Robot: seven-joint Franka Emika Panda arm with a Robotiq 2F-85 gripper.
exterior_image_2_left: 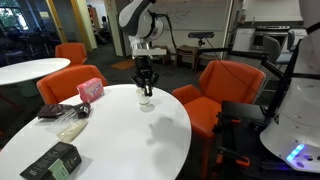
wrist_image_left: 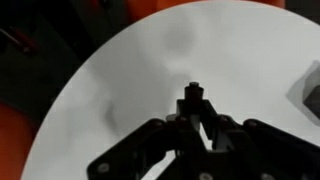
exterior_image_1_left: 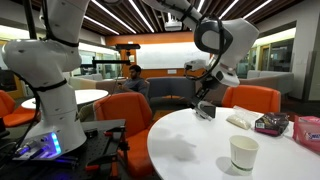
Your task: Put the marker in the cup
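My gripper [wrist_image_left: 192, 112] is shut on the marker [wrist_image_left: 192, 93], whose dark tip sticks out between the fingers. It hangs well above the white round table [wrist_image_left: 130, 80]. In an exterior view the gripper [exterior_image_1_left: 205, 106] is over the far part of the table, and the white cup [exterior_image_1_left: 243, 152] stands upright near the front edge, apart from it. In an exterior view the gripper [exterior_image_2_left: 146, 84] appears just above the cup [exterior_image_2_left: 147, 100]. The cup is out of the wrist view.
On one side of the table lie a pink box [exterior_image_2_left: 90, 89], a crumpled white packet [exterior_image_2_left: 70, 126], a dark flat item [exterior_image_2_left: 52, 112] and a dark box [exterior_image_2_left: 56, 160]. Orange chairs [exterior_image_2_left: 225, 85] ring the table. My white base [exterior_image_1_left: 55, 90] stands nearby.
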